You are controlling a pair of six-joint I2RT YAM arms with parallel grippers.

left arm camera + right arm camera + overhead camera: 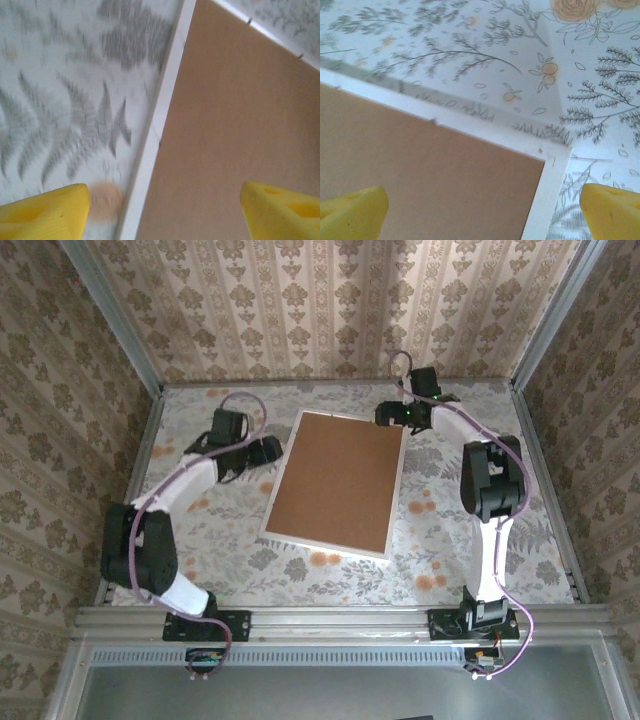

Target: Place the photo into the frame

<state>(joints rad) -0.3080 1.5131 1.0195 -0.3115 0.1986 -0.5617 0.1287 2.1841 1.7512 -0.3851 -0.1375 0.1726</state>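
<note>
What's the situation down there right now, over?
Left tool open over frame left edge. Right tool open at its far right corner. Brown board covers the frame's back.

Robot lab cell dressed up as a home: damask wallpaper panels (330, 310) on three sides between bare aluminium posts (110, 312), floral cloth over the counter (480, 560), left arm (140, 545) and right arm (490, 475) bolted to a metal rail (340, 618).

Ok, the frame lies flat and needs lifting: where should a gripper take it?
Probably the white rim of the frame at its far right corner, from outside, by the right gripper: flat, with the brown board filling it, only its edge shows.
</note>
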